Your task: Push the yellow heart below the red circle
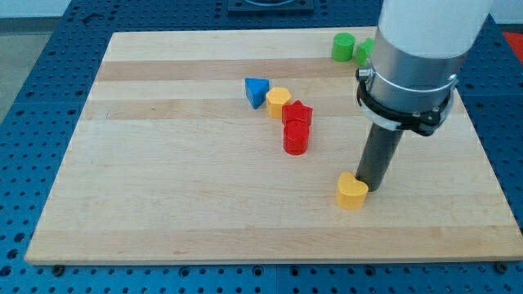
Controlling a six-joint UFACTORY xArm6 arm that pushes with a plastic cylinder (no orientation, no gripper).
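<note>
Desk (163, 204): a pale wooden board with visible grain bands, resting on a blue perforated base; smooth and level, so blocks should slide freely. Arm: a white and grey cylinder ending in a dark rod; there are no jaws on this rig, hence nothing to be apart or together, only my tip (374, 188) resting on the board. Heart (351, 191): yellow, glossy, rounded lobes, touching my tip on the tip's left side. Red circle (295, 139): a short smooth cylinder up and to the left of my tip, near the heart but apart from it, with a red star (298, 113) touching its upper edge. A yellow hexagon (278, 101) and a blue triangle (256, 91) continue that cluster farther up-left. Two green blocks (350, 48) lie above the tip, partly hidden by the arm, shapes unclear. Judged risk: the heart must travel leftward to sit under the circle; its curved flank may let the tip slip off, spinning the heart, and a push angled upward would drive it into the circle and displace the cluster.
</note>
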